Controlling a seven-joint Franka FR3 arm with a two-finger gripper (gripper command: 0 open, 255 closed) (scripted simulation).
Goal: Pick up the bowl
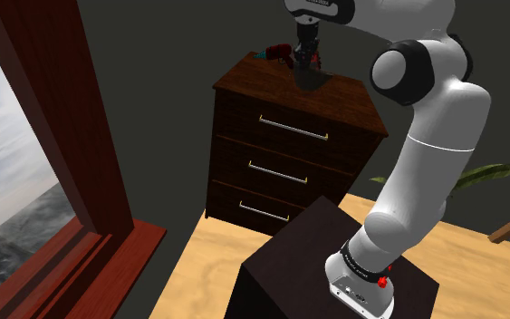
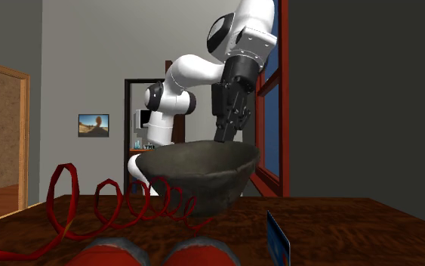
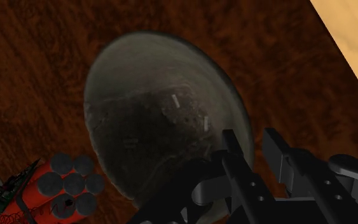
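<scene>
Grasp step: the pincer (image 3: 252,143) straddles the rim of the bowl (image 2: 195,177), grip not yet made.
In the second exterior view, one red coiled wire (image 2: 112,200) lies at the bowl's 8 o'clock. The one dark bowl rests on the dresser (image 2: 354,227). The one pincer, at its 1 o'clock, stands released, with seemingly one finger inside the rim. Next: clench, then lift straight.

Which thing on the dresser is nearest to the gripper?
The dark bowl: the gripper stands at its rim; the red bundle of sticks lies past the opposite side.
</scene>
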